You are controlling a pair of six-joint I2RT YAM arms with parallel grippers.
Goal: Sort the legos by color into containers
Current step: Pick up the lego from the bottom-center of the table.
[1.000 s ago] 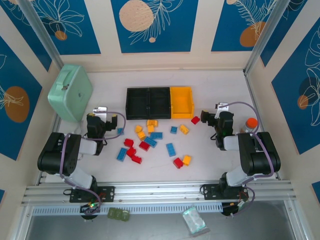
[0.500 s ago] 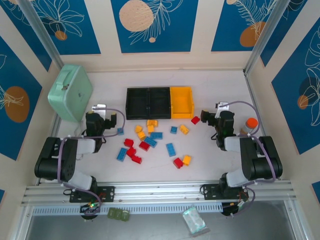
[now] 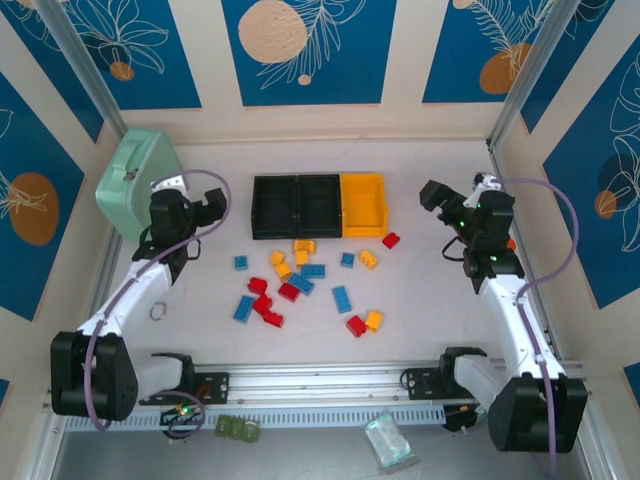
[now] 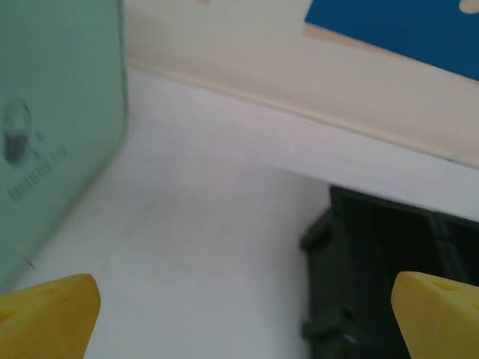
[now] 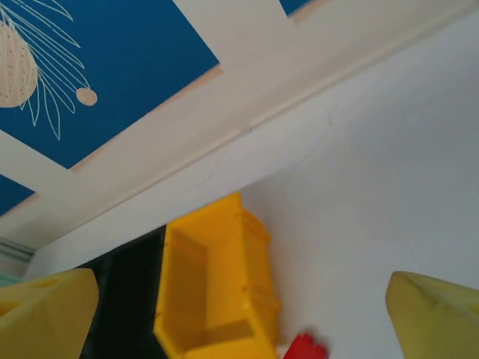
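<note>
My left gripper (image 3: 208, 203) hangs just beside the mint-green case (image 3: 128, 178), pointing across at the row of containers (image 3: 298, 200): two black bins, then a yellow-orange one at the right end. My right gripper (image 3: 436, 195) hangs off the other end of that row, near the yellow-orange bin and turned toward it. The legos (image 3: 341, 298) lie loose on the white table (image 3: 420, 300) on the near side of the bins, red, blue and yellow mixed together. One red brick (image 3: 391, 240) sits close to the yellow-orange bin's near right corner
</note>
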